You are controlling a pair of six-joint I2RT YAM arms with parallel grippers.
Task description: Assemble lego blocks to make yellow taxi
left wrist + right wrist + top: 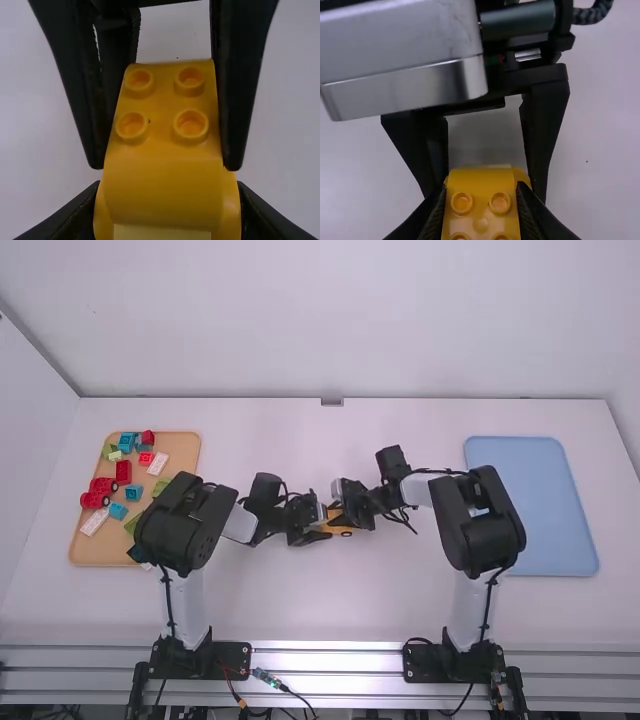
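Note:
Near the table's middle, my left gripper [318,530] and my right gripper [344,514] meet at a low yellow car piece [343,531]. In the left wrist view, my left gripper [167,217] is shut on the rounded near end of the yellow car piece [165,185]; the right gripper's black fingers flank its studded part. From the right wrist view, my right gripper [482,215] holds the studded end of the yellow car piece [480,197], its fingers against both sides. The left gripper's fingers stand around the far end.
A wooden tray [100,552] at the left holds several red, blue, green and pale blocks, partly behind the left arm. A blue tray [535,505] lies at the right, beside the right arm. White table surface shows beyond the grippers.

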